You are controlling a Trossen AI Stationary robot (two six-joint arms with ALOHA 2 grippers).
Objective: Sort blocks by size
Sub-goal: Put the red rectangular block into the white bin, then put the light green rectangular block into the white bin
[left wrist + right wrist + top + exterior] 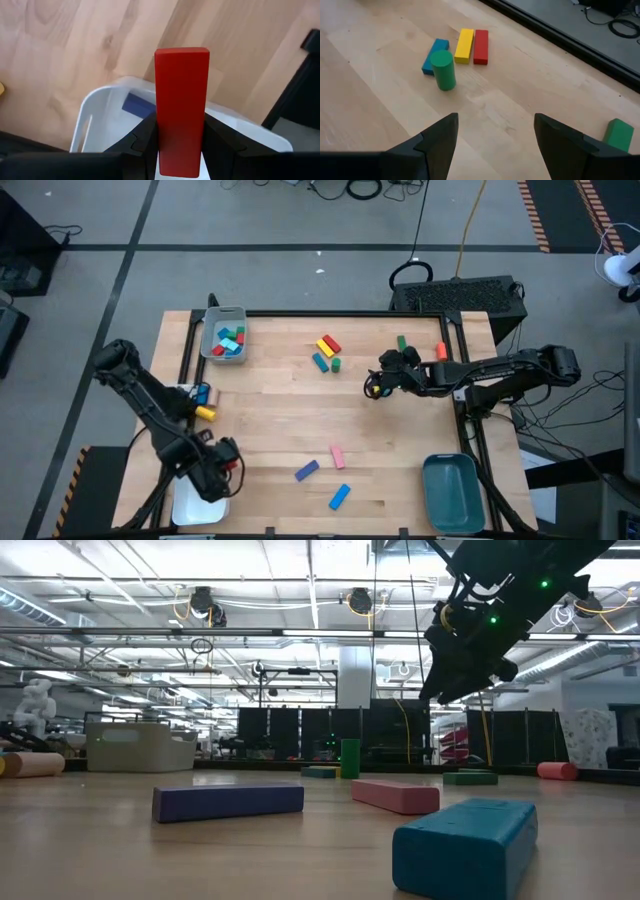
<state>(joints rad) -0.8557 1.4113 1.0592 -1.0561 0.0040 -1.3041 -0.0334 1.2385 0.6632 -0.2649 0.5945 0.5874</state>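
Observation:
My left gripper (230, 462) is at the table's near left corner, above a white tray (95, 112), and is shut on a red bar (181, 90). A blue block (137, 105) lies in that tray. My right gripper (373, 387) is open and empty above the table's far right part, and also shows in the low view (468, 655). In the right wrist view, a green cylinder (443, 70) stands on end beside blue (433, 54), yellow (464, 45) and red (481, 46) bars lying flat. A purple bar (307, 470), a pink bar (338, 456) and a blue bar (340, 497) lie near the front edge. My left gripper pinches the red bar between its two fingers (142, 137), on the bar's two long sides near one end (180, 155). The bar runs across the fingers and its free end (182, 55) sticks out to the side of them. It is lifted clear above the white tray.
A grey tray (224, 335) with several blocks stands at the far left, and a teal tray (452, 490) at the near right. A green block (401, 342) and an orange one (441, 352) lie far right. A yellow cylinder (205, 412) lies at the left edge.

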